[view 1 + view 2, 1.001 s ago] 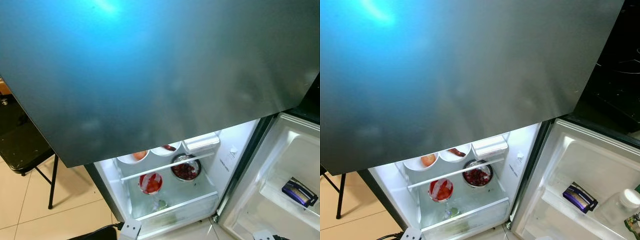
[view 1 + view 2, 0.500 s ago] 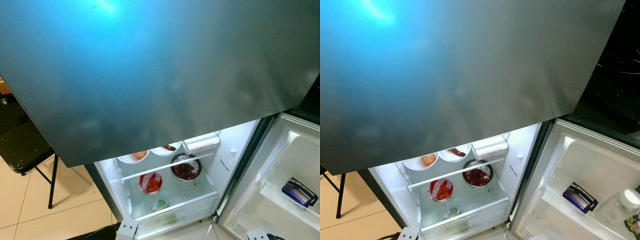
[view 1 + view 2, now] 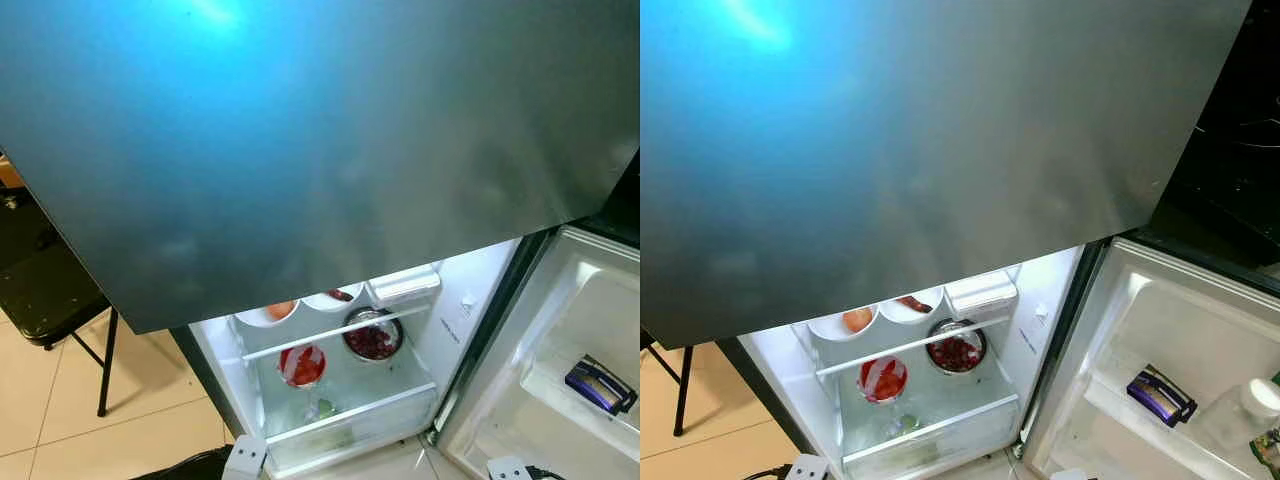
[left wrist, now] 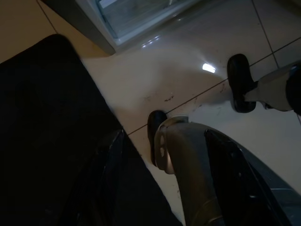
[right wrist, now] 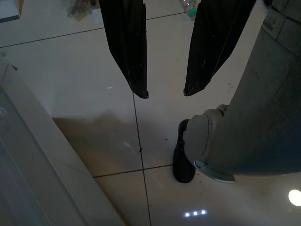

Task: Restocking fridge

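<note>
Facing you, the open fridge (image 3: 330, 400) stands on tiled floor (image 5: 94, 70), its upper shelves hidden; right claw (image 5: 164, 92) hangs spread, left claw's (image 4: 108, 155) state indiscernible.

From my seat the closed upper door (image 3: 320, 150) hides the top of the fridge compartment and half covers two white bowls (image 3: 880, 315). I can't read the purple packet (image 3: 1160, 395) in the open door's rack. The left tool (image 4: 108, 188) is a dark blur; its fingers' spread escapes me.
</note>
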